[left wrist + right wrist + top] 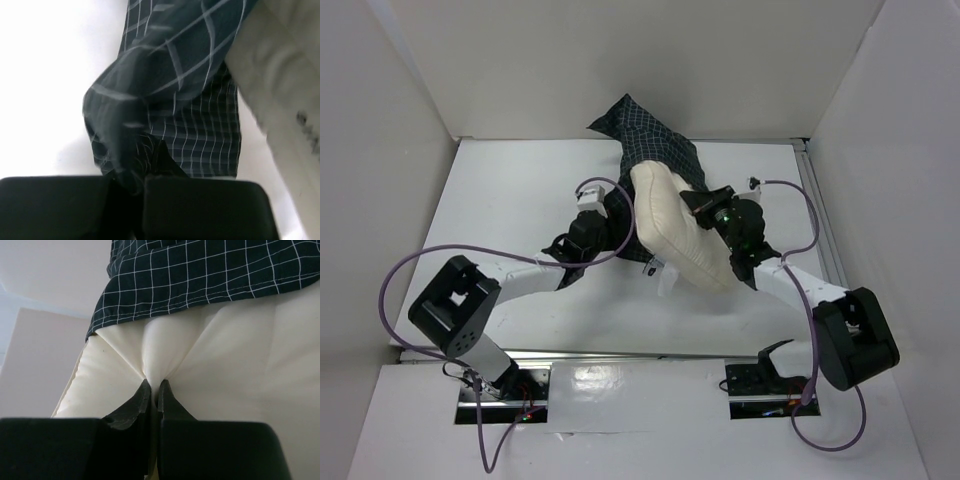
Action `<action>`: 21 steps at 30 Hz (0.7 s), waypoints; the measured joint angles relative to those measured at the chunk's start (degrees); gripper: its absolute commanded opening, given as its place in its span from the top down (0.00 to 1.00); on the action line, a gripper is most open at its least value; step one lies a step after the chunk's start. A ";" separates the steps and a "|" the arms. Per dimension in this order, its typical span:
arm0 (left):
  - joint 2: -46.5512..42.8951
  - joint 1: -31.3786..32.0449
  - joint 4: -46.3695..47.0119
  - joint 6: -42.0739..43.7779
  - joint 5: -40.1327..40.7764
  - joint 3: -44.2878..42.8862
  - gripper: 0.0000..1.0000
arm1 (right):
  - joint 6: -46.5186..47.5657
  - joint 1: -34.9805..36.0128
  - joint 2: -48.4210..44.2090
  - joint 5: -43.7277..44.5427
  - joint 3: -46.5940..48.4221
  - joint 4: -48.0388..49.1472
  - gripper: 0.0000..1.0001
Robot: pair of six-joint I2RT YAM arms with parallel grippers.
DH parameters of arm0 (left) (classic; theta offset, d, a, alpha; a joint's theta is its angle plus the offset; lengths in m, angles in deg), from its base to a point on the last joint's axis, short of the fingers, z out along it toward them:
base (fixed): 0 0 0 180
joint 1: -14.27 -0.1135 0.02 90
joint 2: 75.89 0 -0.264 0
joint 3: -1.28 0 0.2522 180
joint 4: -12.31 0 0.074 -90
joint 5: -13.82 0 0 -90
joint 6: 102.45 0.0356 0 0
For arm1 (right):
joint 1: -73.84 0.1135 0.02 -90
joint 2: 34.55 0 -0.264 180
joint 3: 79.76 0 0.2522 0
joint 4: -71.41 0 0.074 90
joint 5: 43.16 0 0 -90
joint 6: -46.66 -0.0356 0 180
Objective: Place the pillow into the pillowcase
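Overhead view of a white surface (pixel 510 190) with two robot arms reaching in from the bottom of the frame. A dark navy-green checked pillowcase (pixel 650 135) lies at upper centre, its closed end pointing toward the upper left. A plump cream pillow (pixel 670 225) lies at centre. Its long axis runs diagonally from just above centre to lower right.

The pillow's upper end meets the pillowcase opening. In the right wrist view the hemmed edge of the checked cloth drapes across the top of the cream fabric, so that end looks just tucked under, while most of the pillow is outside.

The right gripper (pixel 152 390) sits on the pillow's right side, its jaws pinched together on a fold of cream fabric. The left gripper (pixel 142 175) is just left of the pillow, clamped tight on a bunched fold of the checked cloth near the opening.

The sack lies up and to the left of the right gripper, roughly in line with the pillow's length. The next push likely runs that way, with the left arm anchoring the opening. How wide the opening gapes cannot be told.
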 measured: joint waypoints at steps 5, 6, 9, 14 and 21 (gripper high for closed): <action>-5.01 0.70 0.48 1.07 -3.23 5.62 1.00 | -0.37 -1.03 0.11 0.07 -0.50 0.02 1.00; -6.54 1.36 -0.20 1.25 -4.09 6.10 1.00 | -0.33 -0.59 0.50 0.76 -0.72 0.81 1.00; -11.54 4.70 -1.79 2.34 -6.23 6.34 1.00 | 0.17 1.05 3.17 3.61 -1.25 3.98 1.00; -20.48 12.72 -8.04 4.00 -9.14 6.21 1.00 | 3.82 5.92 12.02 9.29 -1.18 11.61 1.00; -25.92 18.32 -16.55 3.58 -14.60 5.86 1.00 | 11.28 10.36 21.27 17.66 4.02 16.96 1.00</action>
